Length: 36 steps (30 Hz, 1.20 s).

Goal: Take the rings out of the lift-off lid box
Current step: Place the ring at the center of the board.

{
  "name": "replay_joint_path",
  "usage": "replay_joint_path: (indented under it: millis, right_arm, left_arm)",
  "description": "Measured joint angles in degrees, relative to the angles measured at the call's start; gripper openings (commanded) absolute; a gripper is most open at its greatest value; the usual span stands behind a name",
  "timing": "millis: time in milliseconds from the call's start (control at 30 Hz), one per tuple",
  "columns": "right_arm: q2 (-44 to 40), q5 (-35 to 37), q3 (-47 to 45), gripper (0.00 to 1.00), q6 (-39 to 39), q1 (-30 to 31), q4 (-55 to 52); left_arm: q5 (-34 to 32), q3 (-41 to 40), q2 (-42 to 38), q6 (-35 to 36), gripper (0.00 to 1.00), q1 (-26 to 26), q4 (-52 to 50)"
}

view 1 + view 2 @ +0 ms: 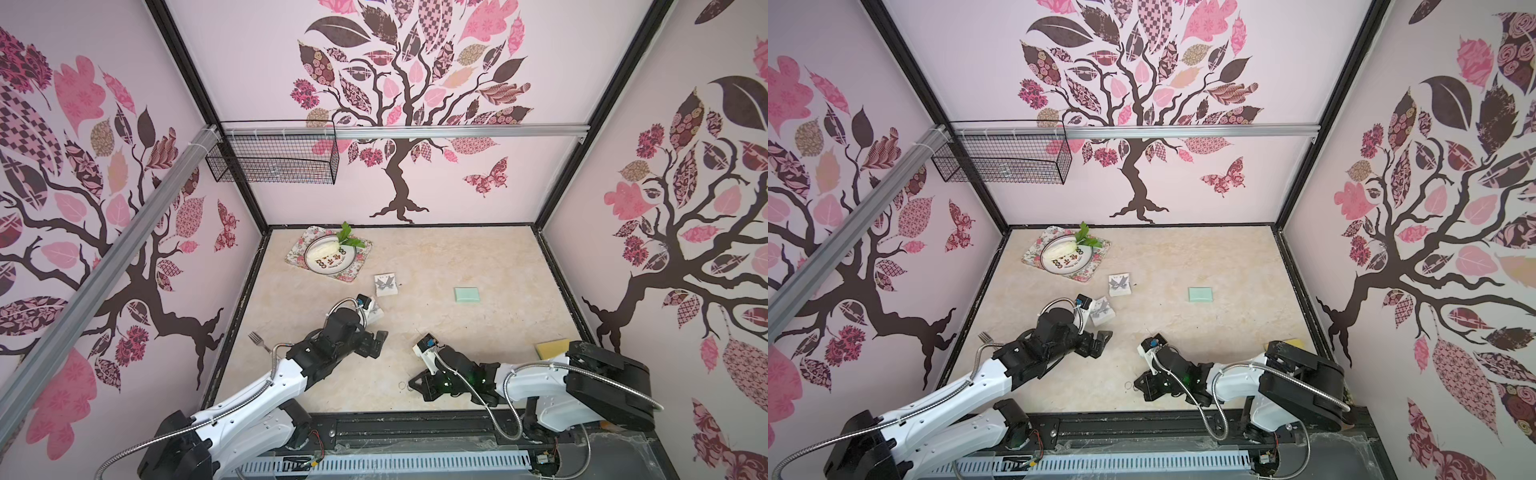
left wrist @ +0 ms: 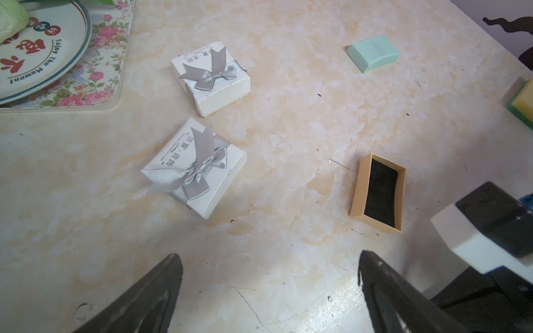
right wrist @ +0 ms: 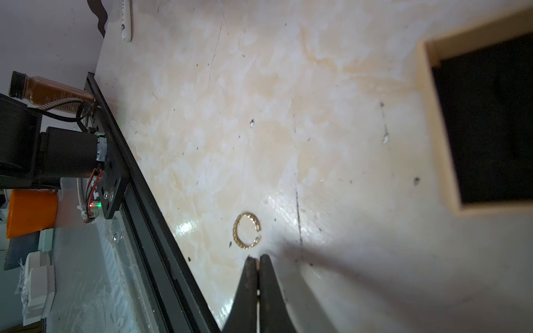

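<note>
Nearest, at 6 o'clock of the beige marble-look tabletop [image 1: 457, 340], the right gripper [image 3: 257, 258] is held low with its jaws pressed together on a second thin ring. The thin gold open ring [image 3: 247, 230] lies flat on the table just beside the tips, at their 9 o'clock in a top view [image 1: 402, 385], and is not touched. It is judged that this ring is already out and was laid near the front edge, away from the boxes. The open tan cardboard box with black foam lining [image 2: 357, 187] stands close by, lid off. No ring is seen on its foam, and no third ring is seen anywhere.

The left gripper [image 2: 269, 255] is held above the table with its jaws wide apart and empty, probably in waiting. At its 12 o'clock two closed white square boxes with grey satin bows [image 2: 196, 167] are set. A mint-green block [image 1: 467, 294] lies at 2 o'clock, a yellow-green sponge [image 1: 550, 348] at 4 o'clock, a steel fork [image 1: 258, 341] at 8 o'clock. A round printed plate [image 1: 328, 270] on a flowered tray [image 1: 297, 249] is placed at 11 o'clock. The walls are covered with pink tree decals, and a black wire basket [image 1: 270, 158] is hung there.
</note>
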Motion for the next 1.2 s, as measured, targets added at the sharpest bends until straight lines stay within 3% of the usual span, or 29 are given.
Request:
replay_joint_path:
  millis: [300, 767, 867, 967, 1200]
  right_arm:
    - [1.57, 1.77, 0.44, 0.05, 0.37, 0.00, 1.07]
    - [0.98, 3.32, 0.70, 0.26, 0.72, -0.02, -0.20]
    - [-1.27, 3.30, 1.05, 0.43, 0.72, -0.02, -2.86]
    - [-6.93, 3.48, 2.10, 0.99, 0.46, -0.02, -8.33]
    - [-24.37, 8.52, 9.31, 1.00, 0.74, -0.31, -25.31]
  left_arm:
    - [0.20, -0.83, -0.90, -0.26, 0.98, 0.00, 1.29]
    - [0.20, -1.05, -1.51, -0.37, 0.98, 0.04, 1.79]
    - [0.17, -1.05, -1.81, -0.39, 0.98, 0.04, 1.77]
    - [0.13, -1.05, -2.25, -0.50, 0.98, 0.04, 1.70]
    - [-0.04, -1.05, -2.71, 0.20, 0.98, 0.04, 1.70]
